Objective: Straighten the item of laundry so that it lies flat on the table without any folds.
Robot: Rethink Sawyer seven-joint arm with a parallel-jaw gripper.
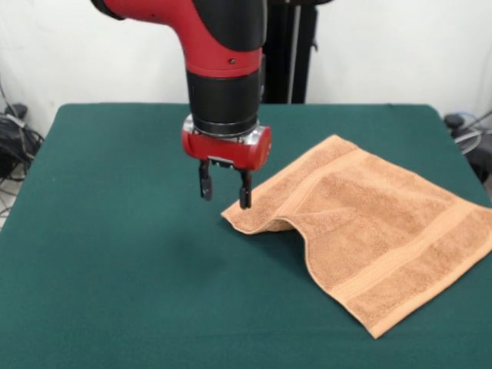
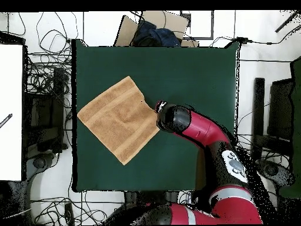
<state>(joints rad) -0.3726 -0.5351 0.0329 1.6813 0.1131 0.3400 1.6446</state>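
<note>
The peach-orange towel (image 1: pixel 369 223) lies spread on the right half of the dark green table (image 1: pixel 115 231), turned like a diamond. Its near-left edge bulges up in a small ripple by the left corner. Woven bands run near two edges. My gripper (image 1: pixel 225 190) points down just left of that corner, open and empty, with one fingertip (image 1: pixel 244 198) right over the towel's edge. In the overhead view the towel (image 2: pixel 117 118) lies left of centre on the table (image 2: pixel 194 70), and the gripper (image 2: pixel 159 108) sits at its right corner, mostly hidden under the red wrist.
A black stand (image 1: pixel 296 50) rises behind the table. Cables lie on the floor at both sides (image 2: pixel 44 76). A cardboard box with dark cloth (image 2: pixel 154 29) sits past the table's near edge. The towel's right corner reaches the table's side edge.
</note>
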